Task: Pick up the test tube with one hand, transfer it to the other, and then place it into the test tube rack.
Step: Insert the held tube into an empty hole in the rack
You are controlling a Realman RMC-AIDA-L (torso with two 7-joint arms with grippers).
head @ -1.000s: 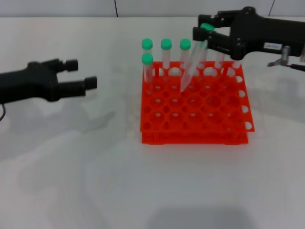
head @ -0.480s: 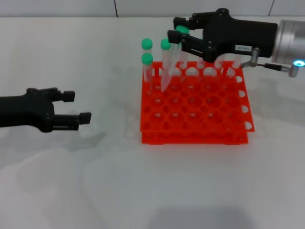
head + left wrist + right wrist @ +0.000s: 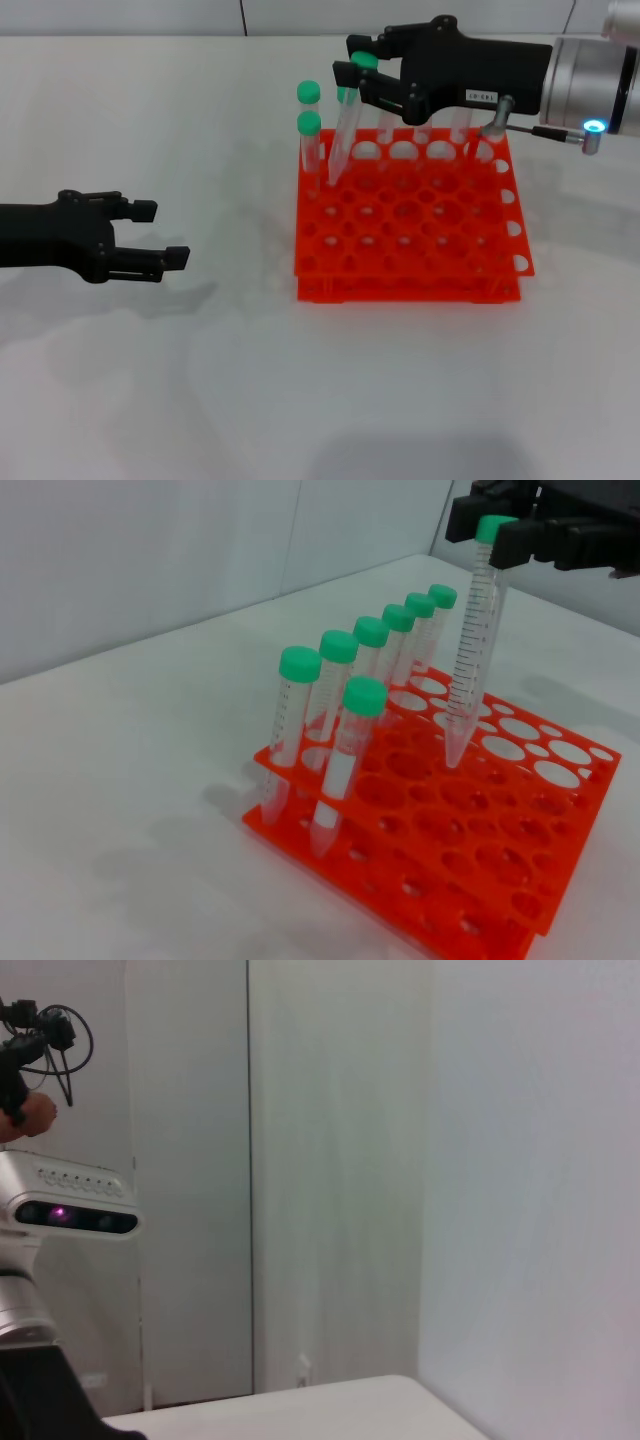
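L gripper low over worktop toward its left edge, fingers spread, nothing in them; wide bare surface betw. it and test tube rack. Rack sits right of centre, well off near edge. R gripper above rack's far-left corner, clamped on cap end of test tube; tube tilted, tip just over a 2nd-row hole. Other green-capped tubes fill far row.

— Where's the right gripper?
— Reaching in from the right at the far side, fingers clamped on the tube.
— And the left gripper?
— Low at the left, fingers spread, holding nothing.
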